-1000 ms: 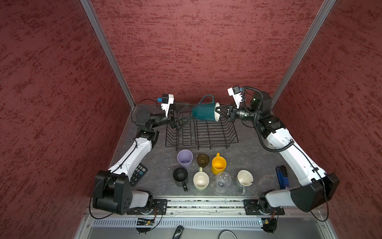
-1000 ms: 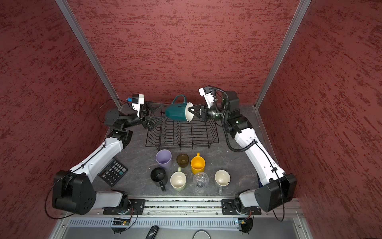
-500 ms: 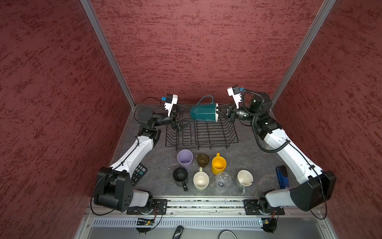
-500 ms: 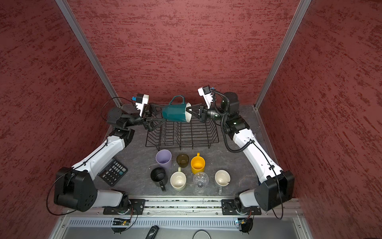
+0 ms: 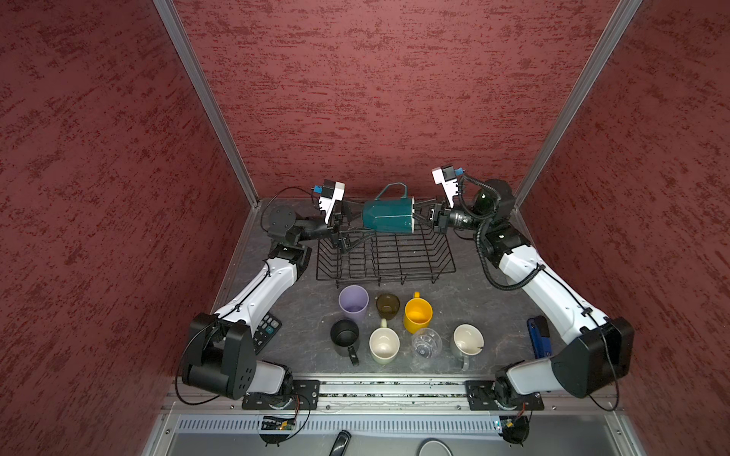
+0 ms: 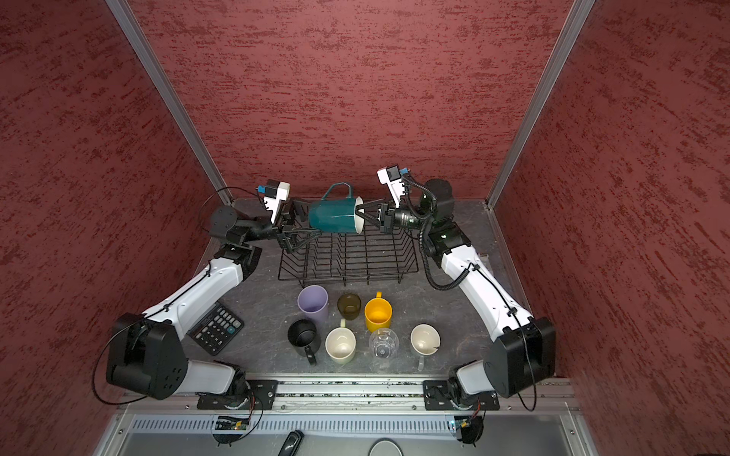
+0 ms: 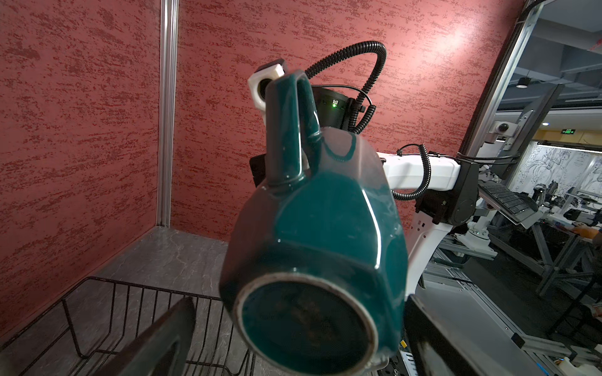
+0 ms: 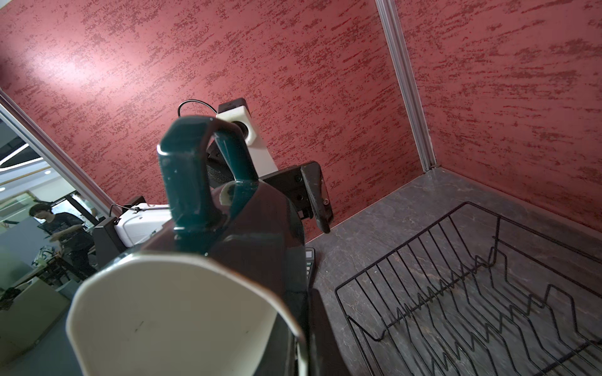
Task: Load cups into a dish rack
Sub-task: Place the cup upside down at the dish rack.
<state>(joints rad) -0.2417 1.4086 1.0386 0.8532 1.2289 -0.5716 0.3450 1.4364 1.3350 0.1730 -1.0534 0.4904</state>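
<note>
Reaching level, the right hand (image 5: 419,215) clenched the rim of the sideways teal mug (image 5: 387,217) above the dish rack (image 5: 385,258); the left hand (image 5: 355,223) stood released around its base.

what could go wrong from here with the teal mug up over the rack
1. The right tool pinches only the rim of the teal mug, which lies sideways in the air above the dish rack. It may slip or twist out and hit the wires.
2. The left tool stands open at the mug's base. If the right one lets go before it closes, the mug probably drops.
3. The left tool's lower finger is near the mug's base and might knock it.
</note>
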